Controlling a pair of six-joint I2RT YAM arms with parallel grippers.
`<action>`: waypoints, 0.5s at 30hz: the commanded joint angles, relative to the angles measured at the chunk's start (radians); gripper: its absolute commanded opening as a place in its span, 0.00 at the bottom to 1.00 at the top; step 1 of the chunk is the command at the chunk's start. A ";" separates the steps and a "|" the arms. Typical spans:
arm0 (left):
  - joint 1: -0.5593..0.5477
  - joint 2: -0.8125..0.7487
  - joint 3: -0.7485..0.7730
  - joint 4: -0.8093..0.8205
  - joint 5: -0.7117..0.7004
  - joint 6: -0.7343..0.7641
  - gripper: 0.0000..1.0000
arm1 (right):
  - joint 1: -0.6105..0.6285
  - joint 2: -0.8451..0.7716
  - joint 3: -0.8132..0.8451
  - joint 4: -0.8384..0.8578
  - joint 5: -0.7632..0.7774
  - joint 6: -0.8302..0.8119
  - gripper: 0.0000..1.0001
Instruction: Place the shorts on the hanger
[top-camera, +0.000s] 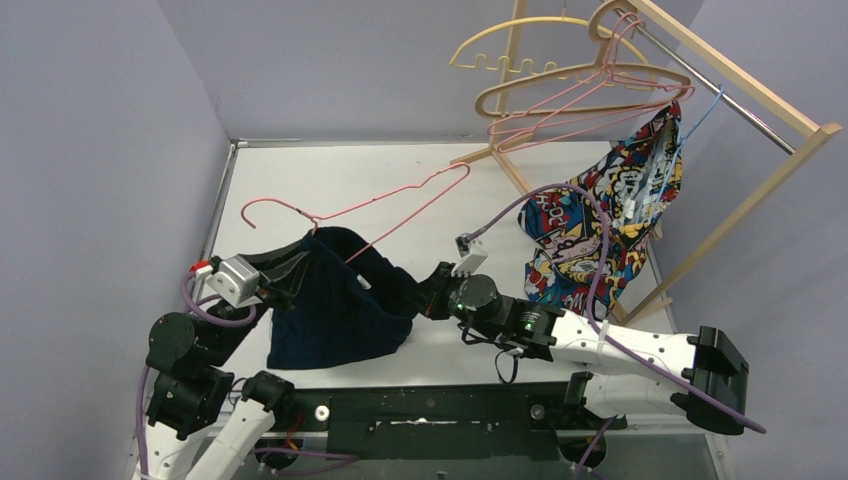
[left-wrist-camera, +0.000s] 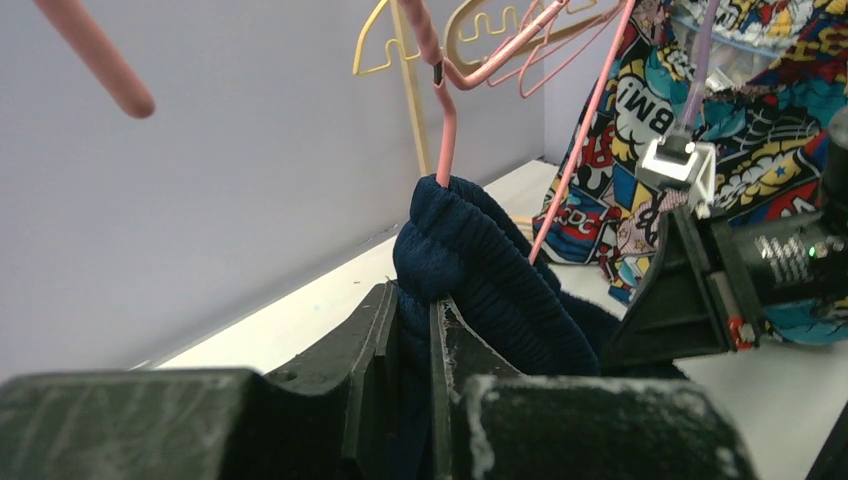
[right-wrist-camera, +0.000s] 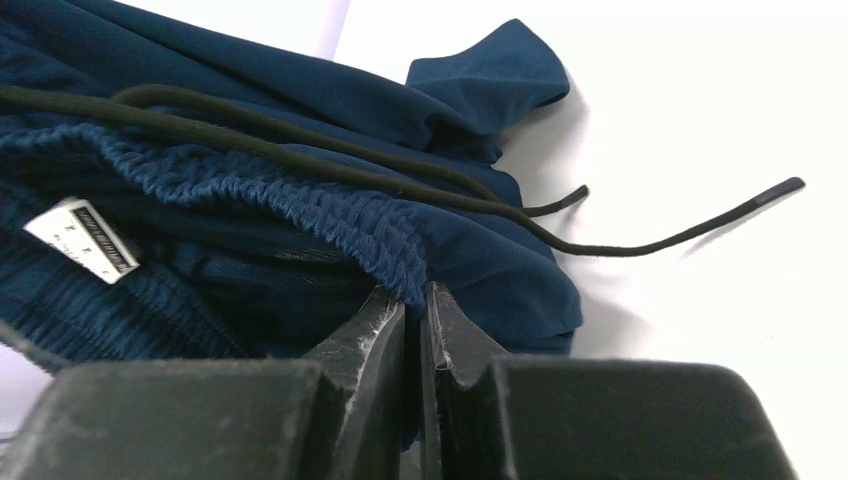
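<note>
The left arm and right arm combine black cylindrical joint housings with white link shells. A purple cable runs along each arm to a white wrist camera housing. Green indicator lights show on the right arm's forward joints. The left end effector and right end effector have matte black fingers with whitish scuffing. Both bases mount on a black plate fitted with round silver screws.

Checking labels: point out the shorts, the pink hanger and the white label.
shorts (top-camera: 340, 300): top external view, middle of fabric.
pink hanger (left-wrist-camera: 446, 140): left wrist view, wire above shorts.
white label (right-wrist-camera: 82, 240): right wrist view, label's centre.
</note>
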 joint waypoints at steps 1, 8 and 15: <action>0.000 -0.027 0.054 -0.004 0.033 0.086 0.00 | -0.020 -0.081 0.068 -0.087 0.123 -0.065 0.00; 0.000 -0.031 0.094 -0.187 0.009 0.234 0.00 | -0.059 -0.185 0.155 -0.280 0.232 -0.138 0.00; 0.001 -0.022 0.012 -0.234 0.266 0.356 0.00 | -0.098 -0.240 0.297 -0.477 0.315 -0.192 0.00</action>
